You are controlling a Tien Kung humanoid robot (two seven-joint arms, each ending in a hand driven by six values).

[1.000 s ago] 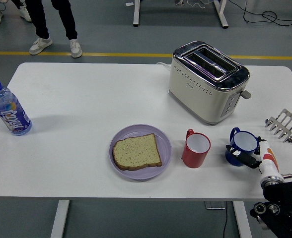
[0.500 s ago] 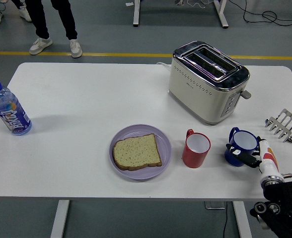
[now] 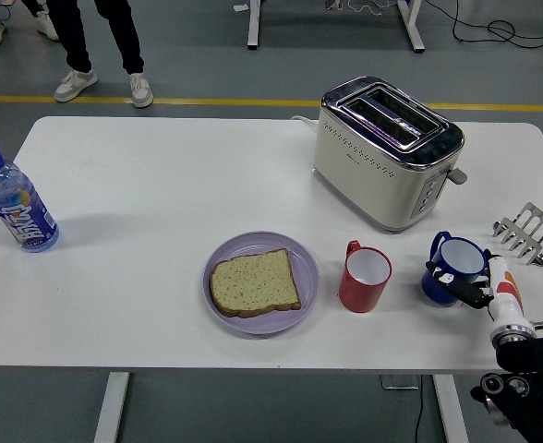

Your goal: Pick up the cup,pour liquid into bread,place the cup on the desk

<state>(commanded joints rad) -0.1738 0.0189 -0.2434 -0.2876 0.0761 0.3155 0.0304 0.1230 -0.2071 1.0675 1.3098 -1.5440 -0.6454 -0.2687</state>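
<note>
Since the earlier frames, the right hand [image 3: 465, 288] and the blue cup [image 3: 454, 269] in its grip have shifted slightly right and toward the far side; everything else is unchanged. Black fingers [image 3: 456, 284] wrap the near side of the blue cup, clamped on it. Whether the cup base still touches the table [image 3: 161, 185] cannot be determined. The right arm enters from the lower right corner.

The red cup [image 3: 365, 276] stands upright just left of the blue cup, apart from it, handle pointing to the far side. The plate [image 3: 260, 282] lies left of the red cup, near it, with one bread [image 3: 254, 282] slice flat on it. The toaster [image 3: 386, 150] stands behind both cups. A metal rack [image 3: 528, 232] sits near the right edge, just beside the blue cup. A bottle [image 3: 14, 200] stands tilted at the far left edge. A person's legs [image 3: 105, 46] show beyond the table's far side.
</note>
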